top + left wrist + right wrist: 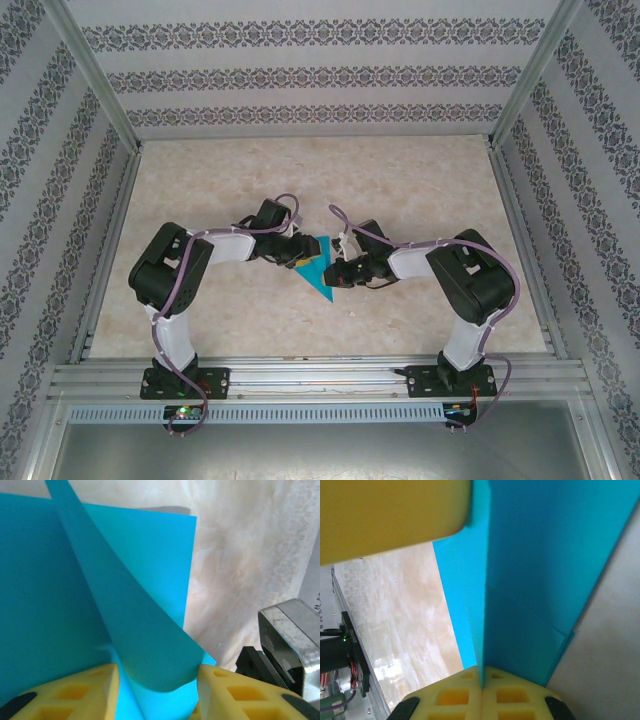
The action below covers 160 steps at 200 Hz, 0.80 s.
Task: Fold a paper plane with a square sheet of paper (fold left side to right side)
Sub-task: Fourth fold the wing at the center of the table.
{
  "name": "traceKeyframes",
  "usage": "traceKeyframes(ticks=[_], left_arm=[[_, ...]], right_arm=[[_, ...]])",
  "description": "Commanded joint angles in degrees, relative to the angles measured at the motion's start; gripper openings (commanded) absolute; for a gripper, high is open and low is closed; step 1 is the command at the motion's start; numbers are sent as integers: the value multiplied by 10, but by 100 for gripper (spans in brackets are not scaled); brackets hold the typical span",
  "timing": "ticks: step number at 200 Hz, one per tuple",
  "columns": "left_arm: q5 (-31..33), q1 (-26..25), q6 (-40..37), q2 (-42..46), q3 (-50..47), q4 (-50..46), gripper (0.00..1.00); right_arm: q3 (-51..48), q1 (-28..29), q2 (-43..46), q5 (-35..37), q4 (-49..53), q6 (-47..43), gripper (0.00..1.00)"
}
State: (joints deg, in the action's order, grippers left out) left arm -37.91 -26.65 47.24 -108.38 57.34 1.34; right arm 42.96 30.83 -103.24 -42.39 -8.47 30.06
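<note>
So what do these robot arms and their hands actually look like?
The left arm and right arm have white links between chunky black joints, with a purple cable looping along each. The left hand and right hand each have two blocky yellow fingers with square recesses and black patches.

Table (pixel 400 190): beige marbled top, aluminium rails along the edges. On it, near centre: teal paper sheet (pixel 318 270), folded to a triangle, tip toward 5 o'clock.
</note>
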Motion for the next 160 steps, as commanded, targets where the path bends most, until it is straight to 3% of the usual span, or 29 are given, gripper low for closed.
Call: traceKeyframes(ticks=[1,129,160], left_arm=[[19,-8,-16,-18,17,-41,45],[58,-7,-22,-46,32,-101,46],[58,-7,-22,-47,32,-100,46]], right_arm=[[-9,-2,-15,-7,-5,2,2],[-2,-7,0,-16,-9,7,14],[-8,-12,32,-12,-7,11,27]])
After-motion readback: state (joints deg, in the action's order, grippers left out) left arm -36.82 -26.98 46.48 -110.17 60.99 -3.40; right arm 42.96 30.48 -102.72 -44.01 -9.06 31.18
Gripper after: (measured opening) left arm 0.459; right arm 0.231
